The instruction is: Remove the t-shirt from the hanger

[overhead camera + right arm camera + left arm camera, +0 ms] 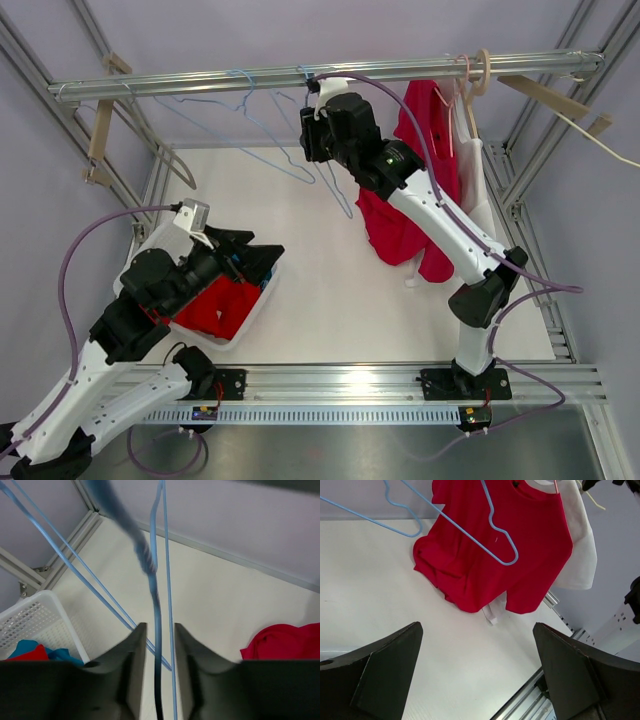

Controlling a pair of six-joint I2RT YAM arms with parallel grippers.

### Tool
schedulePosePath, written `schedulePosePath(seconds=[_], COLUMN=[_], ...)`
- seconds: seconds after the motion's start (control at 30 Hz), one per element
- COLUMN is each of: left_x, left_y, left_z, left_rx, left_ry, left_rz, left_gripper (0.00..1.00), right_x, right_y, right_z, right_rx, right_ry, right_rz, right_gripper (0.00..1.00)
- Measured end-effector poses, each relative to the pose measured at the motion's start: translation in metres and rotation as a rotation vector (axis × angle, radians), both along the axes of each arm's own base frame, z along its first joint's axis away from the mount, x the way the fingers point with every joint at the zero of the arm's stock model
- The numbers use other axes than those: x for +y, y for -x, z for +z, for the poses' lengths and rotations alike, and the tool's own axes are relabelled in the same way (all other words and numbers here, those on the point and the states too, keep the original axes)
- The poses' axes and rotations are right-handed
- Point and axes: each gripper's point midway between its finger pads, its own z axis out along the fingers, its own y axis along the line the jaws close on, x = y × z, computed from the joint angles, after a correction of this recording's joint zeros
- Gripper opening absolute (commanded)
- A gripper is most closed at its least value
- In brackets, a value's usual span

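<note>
A red t-shirt (400,225) (510,540) hangs from a pinkish hanger (441,100) at the right of the metal rail (200,82), its lower part bunched on the table. An empty blue wire hanger (300,170) (152,560) hangs mid-rail. My right gripper (316,100) (160,627) is up at the rail, jaws slightly apart, with the blue wire running through the gap untouched. My left gripper (255,262) (477,625) is wide open and empty above the basket's edge.
A white basket (262,300) (30,615) at the left holds red and blue clothes. A white garment (478,170) (582,545) hangs behind the red t-shirt. Wooden hangers (100,140) sit at both rail ends. Frame posts stand at the corners.
</note>
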Motion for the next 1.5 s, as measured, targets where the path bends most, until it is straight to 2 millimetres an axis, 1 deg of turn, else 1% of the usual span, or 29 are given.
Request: schedulePosePath(seconds=[0.03, 0.07, 0.17, 0.2, 0.3, 0.37, 0.47, 0.5, 0.57, 0.6, 0.63, 0.7, 0.73, 0.83, 0.93, 1.1, 1.17, 1.23, 1.3, 1.5], left_x=[-0.002, -0.005, -0.012, -0.014, -0.021, -0.025, -0.031, -0.032, -0.033, -0.033, -0.033, -0.033, -0.034, -0.035, -0.037, -0.039, -0.04, -0.041, -0.043, -0.047], left_y=[0.0, 0.001, 0.006, 0.007, 0.014, 0.018, 0.023, 0.025, 0.028, 0.03, 0.031, 0.034, 0.036, 0.039, 0.041, 0.044, 0.044, 0.045, 0.045, 0.046], left_z=[-0.001, -0.002, -0.001, -0.001, -0.002, -0.003, -0.005, -0.005, -0.004, -0.003, -0.002, -0.001, -0.001, -0.002, -0.005, -0.008, -0.008, -0.009, -0.011, -0.017], left_rx=[0.0, -0.004, -0.025, -0.031, -0.039, -0.041, -0.046, -0.048, -0.059, -0.065, -0.07, -0.08, -0.082, -0.084, -0.076, -0.072, -0.07, -0.066, -0.062, -0.043], left_ry=[-0.008, -0.014, -0.031, -0.033, -0.044, -0.052, -0.061, -0.063, -0.065, -0.065, -0.065, -0.061, -0.059, -0.056, -0.059, -0.061, -0.062, -0.064, -0.067, -0.077], left_rz=[-0.013, -0.027, -0.085, -0.097, -0.161, -0.197, -0.243, -0.255, -0.275, -0.284, -0.291, -0.304, -0.311, -0.331, -0.35, -0.369, -0.375, -0.383, -0.394, -0.416], left_gripper=[0.99, 0.99, 0.99, 0.99, 0.99, 0.99, 0.99, 0.99, 0.99, 0.99, 0.99, 0.99, 0.99, 0.99, 0.99, 0.99, 0.99, 0.99, 0.99, 0.99], right_x=[-0.001, -0.002, -0.008, -0.012, -0.027, -0.04, -0.068, -0.08, -0.11, -0.123, -0.142, -0.173, -0.188, -0.219, -0.241, -0.272, -0.28, -0.286, -0.287, -0.278], right_y=[0.001, 0.002, 0.009, 0.013, 0.031, 0.048, 0.077, 0.085, 0.094, 0.095, 0.094, 0.091, 0.089, 0.084, 0.07, 0.042, 0.035, 0.03, 0.027, 0.015], right_z=[-0.002, -0.004, -0.006, -0.004, 0.012, 0.028, 0.057, 0.068, 0.085, 0.091, 0.097, 0.102, 0.101, 0.095, 0.085, 0.052, 0.04, 0.033, 0.028, 0.011], right_rx=[0.005, 0.01, 0.024, 0.027, 0.008, -0.013, -0.059, -0.08, -0.117, -0.131, -0.147, -0.164, -0.167, -0.154, -0.125, -0.036, -0.003, 0.016, 0.029, 0.076], right_ry=[0.001, 0.005, 0.013, 0.013, -0.008, -0.033, -0.086, -0.107, -0.139, -0.15, -0.16, -0.164, -0.16, -0.143, -0.124, -0.087, -0.074, -0.067, -0.064, -0.056], right_rz=[-0.001, -0.001, -0.001, -0.001, 0.006, 0.018, 0.035, 0.032, -0.004, -0.032, -0.074, -0.153, -0.199, -0.285, -0.359, -0.463, -0.486, -0.502, -0.502, -0.464], right_gripper=[0.5, 0.61, 0.71, 0.73, 0.72, 0.7, 0.63, 0.56, 0.49, 0.47, 0.47, 0.47, 0.47, 0.48, 0.48, 0.48, 0.48, 0.46, 0.44, 0.39])
